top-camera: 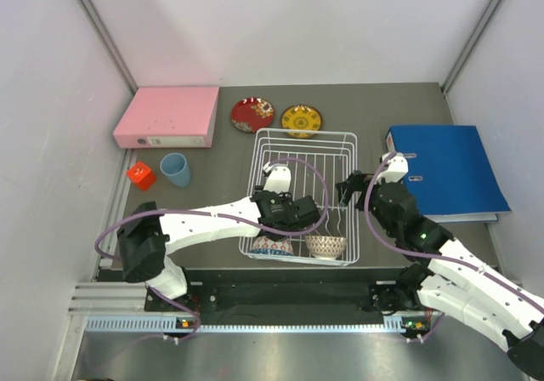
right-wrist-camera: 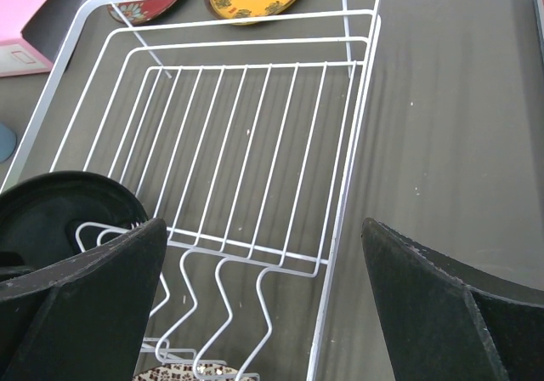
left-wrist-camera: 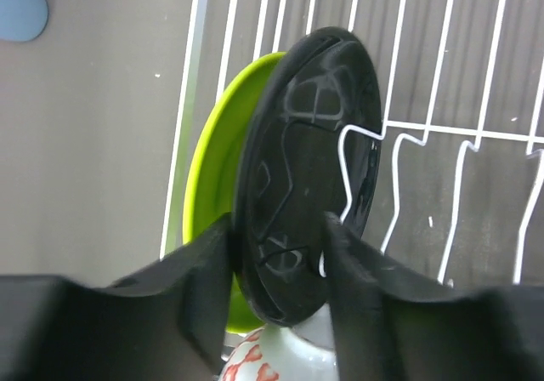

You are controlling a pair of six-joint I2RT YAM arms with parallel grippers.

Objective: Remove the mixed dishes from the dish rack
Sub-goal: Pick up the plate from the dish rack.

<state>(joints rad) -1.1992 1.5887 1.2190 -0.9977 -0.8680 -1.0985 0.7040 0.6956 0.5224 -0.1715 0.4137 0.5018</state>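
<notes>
Table point(top-camera: 217, 173), dish rack point(top-camera: 306, 131) mid-table, its long axis running from the near edge to the far edge. In the rack's near-left part a black plate point(left-wrist-camera: 306, 143) stands on edge among the divider wires, disc plane running near-to-far, faces toward the left and right edges. A lime green plate point(left-wrist-camera: 212, 177) stands just beside it on the left. My left claw point(left-wrist-camera: 279, 232) straddles the black plate's nearest rim, one finger at each face, jaws partway apart. I cannot tell whether the pinch is firm. My right claw point(right-wrist-camera: 263, 232) is spread wide and empty by the rack's right rim, farther off. My guess is the lift goes along the disc plane.
</notes>
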